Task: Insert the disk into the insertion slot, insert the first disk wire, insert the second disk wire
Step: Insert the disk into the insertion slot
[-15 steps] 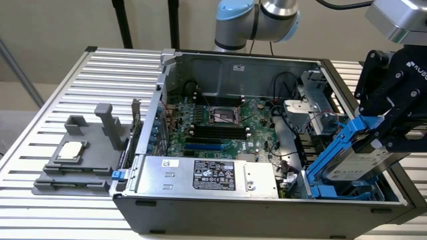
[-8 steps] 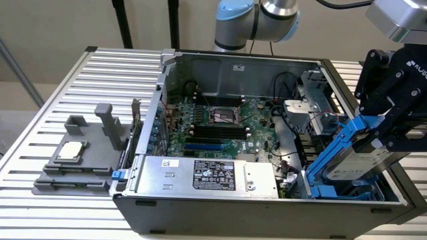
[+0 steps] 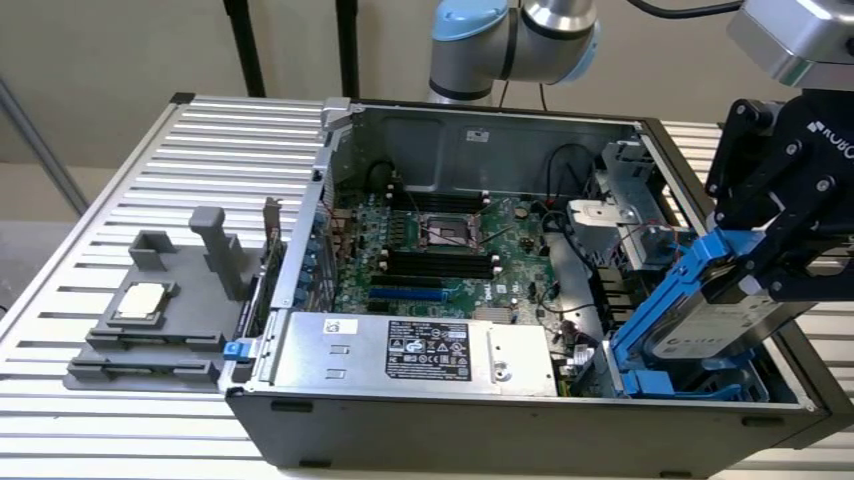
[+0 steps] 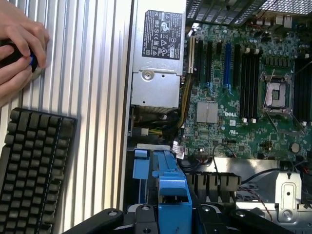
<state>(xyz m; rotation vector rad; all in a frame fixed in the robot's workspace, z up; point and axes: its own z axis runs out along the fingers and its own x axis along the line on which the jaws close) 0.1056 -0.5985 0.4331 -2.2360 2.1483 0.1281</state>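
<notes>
Exterior view: a ribbed metal surface (image 3: 227,150) is seen, and much of it is taken up by an open computer case (image 3: 507,425). Inside the case a green motherboard (image 3: 454,260) is mounted, and a silver power supply (image 3: 414,350) with a black label is fitted along the case's near wall. Beside the case, on the exterior view's left, a grey fixture (image 3: 160,320) with upright posts is set on the surface. In the case's near corner on the exterior view's right, the insertion slot (image 3: 687,385) is seated, with its blue tabs showing. The disk (image 3: 707,330), framed by its blue carrier, is held tilted above that slot, with its lower end dipped into the case and its upper end raised over the case's rim. Whether it touches the slot cannot be told. The black hand (image 3: 774,280) is clamped on the disk's upper end, with the jaws parted only as far as the disk between them allows. In the wrist view a black keyboard (image 4: 34,170) is laid on the surface outside the case, and a person's fingers (image 4: 22,36) are rested near it.
</notes>
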